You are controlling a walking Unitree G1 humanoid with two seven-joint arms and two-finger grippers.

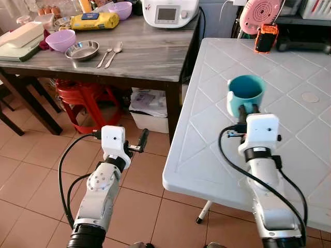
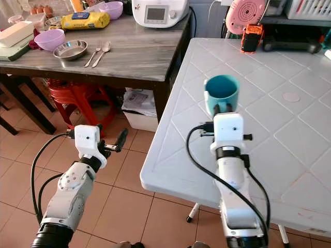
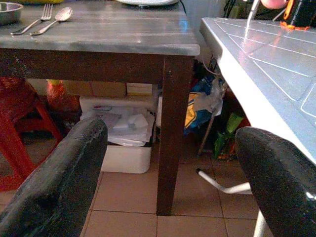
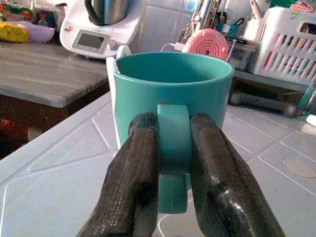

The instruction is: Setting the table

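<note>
A teal mug stands upright over the white plastic table, toward its near left part. My right gripper is shut on the mug's handle, one black finger on each side. Whether the mug's base rests on the table I cannot tell. My left gripper hangs open over the tiled floor, between the two tables, with nothing between its fingers. On the grey wooden table to the left lie a fork and a spoon beside a steel bowl and a purple bowl.
A white kitchen appliance stands at the back of the wooden table. A pink round device and an orange object sit at the far edge of the white table. Under the wooden table are a red stool and a white bin.
</note>
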